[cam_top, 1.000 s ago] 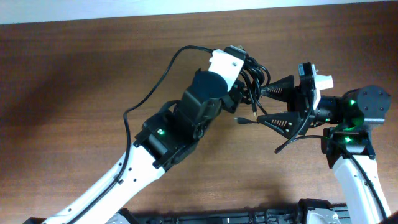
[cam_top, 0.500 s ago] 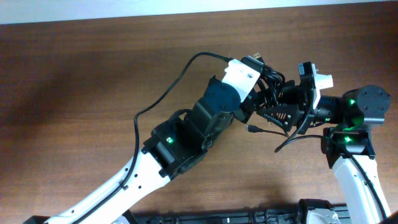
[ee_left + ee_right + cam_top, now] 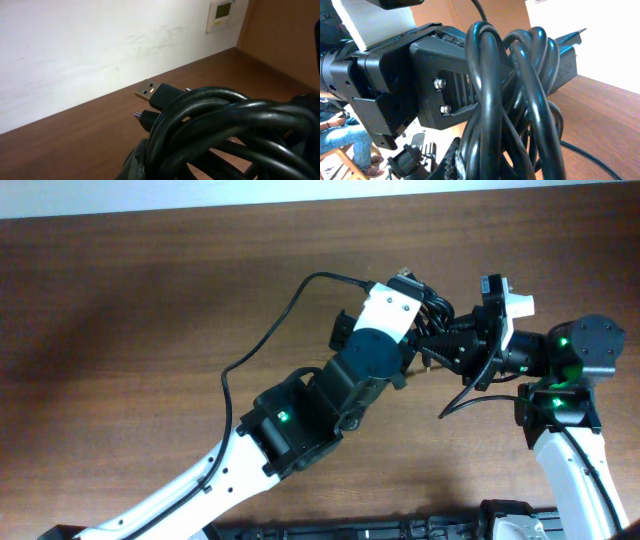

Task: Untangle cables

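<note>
The cables [image 3: 432, 318] form a tangled bundle of thick black loops held in the air between both grippers, right of the table's middle. My left gripper [image 3: 418, 315] is shut on the bundle from the left. In the left wrist view the loops [image 3: 225, 130] fill the lower right, a USB plug [image 3: 151, 93] sticks out of them, and one finger [image 3: 140, 162] presses the coil. My right gripper [image 3: 437, 345] comes in from the right and is shut on the same bundle. In the right wrist view the cables [image 3: 510, 100] hang in front of the left gripper's black body [image 3: 435, 75].
The left arm's own black wire [image 3: 270, 330] arcs over the brown table [image 3: 120, 330]. A white wall with a small panel [image 3: 220, 14] stands behind the table's far edge. Dark equipment [image 3: 400, 530] lies along the front edge.
The left gripper carried the bundle to the right, between the right gripper's open jaws. Those jaws then closed on the bundle. A loose plug end that hung below has been drawn up.
</note>
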Action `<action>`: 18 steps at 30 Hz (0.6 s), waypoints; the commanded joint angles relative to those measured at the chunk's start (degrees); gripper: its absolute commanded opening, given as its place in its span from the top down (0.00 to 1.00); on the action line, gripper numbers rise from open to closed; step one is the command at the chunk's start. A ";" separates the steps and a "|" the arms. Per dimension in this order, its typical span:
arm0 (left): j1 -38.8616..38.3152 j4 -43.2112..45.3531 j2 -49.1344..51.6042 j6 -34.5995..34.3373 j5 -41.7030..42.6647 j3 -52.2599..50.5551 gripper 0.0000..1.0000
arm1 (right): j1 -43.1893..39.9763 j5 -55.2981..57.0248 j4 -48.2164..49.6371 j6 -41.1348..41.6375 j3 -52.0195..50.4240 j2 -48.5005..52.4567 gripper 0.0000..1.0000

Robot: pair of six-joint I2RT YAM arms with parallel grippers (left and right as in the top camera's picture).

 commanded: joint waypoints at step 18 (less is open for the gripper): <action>9.90 -2.97 0.87 -18.27 -2.34 0.59 1.00 | 0.28 -2.99 0.70 -0.74 0.15 -0.55 0.96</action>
